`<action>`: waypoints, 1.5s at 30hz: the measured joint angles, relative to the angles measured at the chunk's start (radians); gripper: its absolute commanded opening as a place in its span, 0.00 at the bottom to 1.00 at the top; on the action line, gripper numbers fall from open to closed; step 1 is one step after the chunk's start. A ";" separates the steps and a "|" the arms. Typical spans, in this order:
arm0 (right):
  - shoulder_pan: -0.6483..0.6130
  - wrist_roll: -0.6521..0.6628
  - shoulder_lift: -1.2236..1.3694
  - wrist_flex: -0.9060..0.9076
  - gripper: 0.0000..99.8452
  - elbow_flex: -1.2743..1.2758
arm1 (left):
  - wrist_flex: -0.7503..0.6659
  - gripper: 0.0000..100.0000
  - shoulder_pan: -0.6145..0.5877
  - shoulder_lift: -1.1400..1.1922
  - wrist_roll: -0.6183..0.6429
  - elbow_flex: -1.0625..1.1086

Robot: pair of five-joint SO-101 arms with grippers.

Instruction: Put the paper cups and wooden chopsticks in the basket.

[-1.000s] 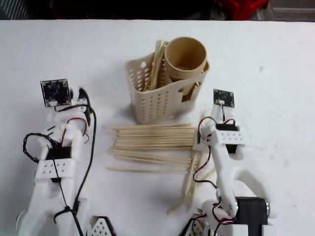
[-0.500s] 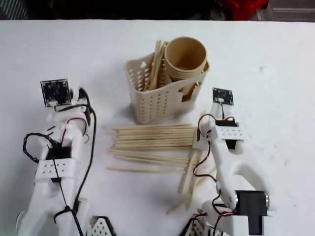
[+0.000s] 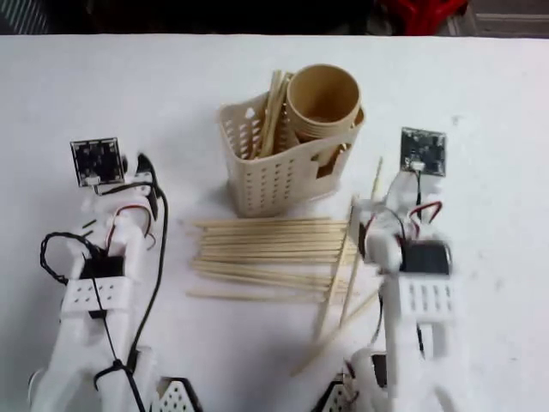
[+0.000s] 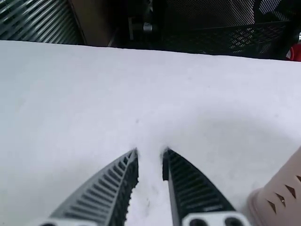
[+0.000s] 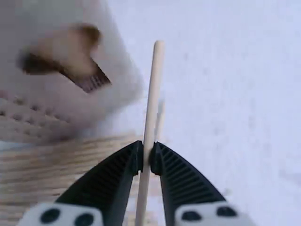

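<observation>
The right fingers (image 5: 117, 174) are clamped on one pale wooden chopstick (image 5: 153, 84) near its middle. Its far end points past the tips over bare counter, to the right of the cream perforated plastic basket (image 3: 274, 184). Brown paper cups (image 3: 326, 103) and several sticks stand inside the basket. The loose pile of wooden chopsticks (image 3: 257, 249) lies on the white counter (image 3: 480, 86) beside these fingers. The left fingers (image 4: 113, 188) are almost together, holding nothing, over bare counter. Pinched at a single spot, the stick could pivot or slip, and its tip could catch the basket rim. A second stick may sit behind it, but blur hides that. No writing is legible.
</observation>
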 measured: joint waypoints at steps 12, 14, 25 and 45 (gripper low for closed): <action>-0.276 0.000 0.072 -0.193 0.02 -0.621 | 0.000 0.10 0.000 0.000 0.000 0.000; -0.305 0.000 0.198 -0.275 0.02 -0.687 | 0.000 0.10 0.000 0.000 0.000 0.000; -0.341 0.000 0.606 -0.505 0.02 -0.770 | 0.000 0.10 0.000 0.000 0.000 0.000; -0.347 0.000 0.494 -0.140 0.15 -0.770 | 0.000 0.10 0.000 0.000 0.000 0.000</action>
